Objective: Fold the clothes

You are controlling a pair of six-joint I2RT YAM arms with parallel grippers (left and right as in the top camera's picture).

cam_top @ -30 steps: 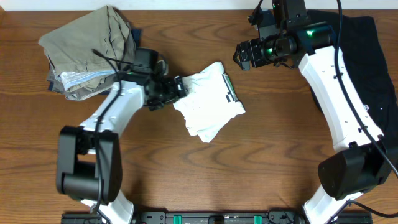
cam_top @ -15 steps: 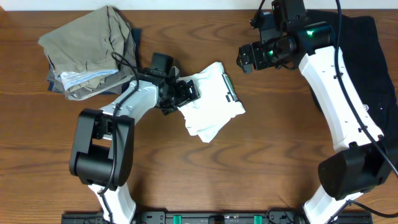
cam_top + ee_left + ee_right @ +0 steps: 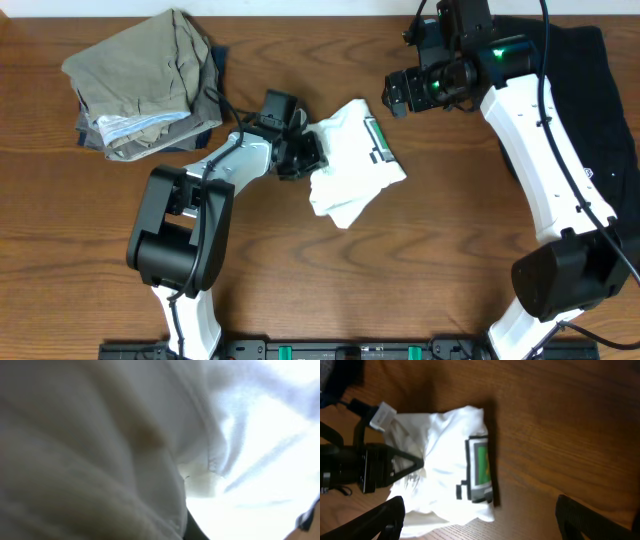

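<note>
Wooden desk (image 3: 420, 300) carries everything. Black garment (image 3: 600, 90) lies at the 3 o'clock edge, partly under my right arm and cut off by the frame. A khaki-and-grey pile (image 3: 140, 80) of stacked clothes sits at 10 o'clock. The white T-shirt (image 3: 355, 175) is near centre, bunched into a rough bundle and not flat. Its green print (image 3: 378, 140) faces up on the 1 o'clock side.

My left hand (image 3: 308, 157) is at the shirt's 9 o'clock edge, pressed together and pinching white fabric. My right hand (image 3: 393, 92) hovers at 1 o'clock of the shirt, spread wide, empty, apart from the cloth.

Step, as I judge it: grip taken on the shirt bundle, with the shirt about to go onto the pile as it is. The next move probably calls for a steady pull without losing the pinch. The right hand would then stay raised and open while the left alone carries the bundle to the pile.

Hard to make out:
- The left wrist view is only white cloth close up, so I cannot tell how many layers I pinch.
- I can't pick out the collar or sleeves in the bundle.
- The print detail is too small.
- The lower layers of the pile are hidden.
</note>
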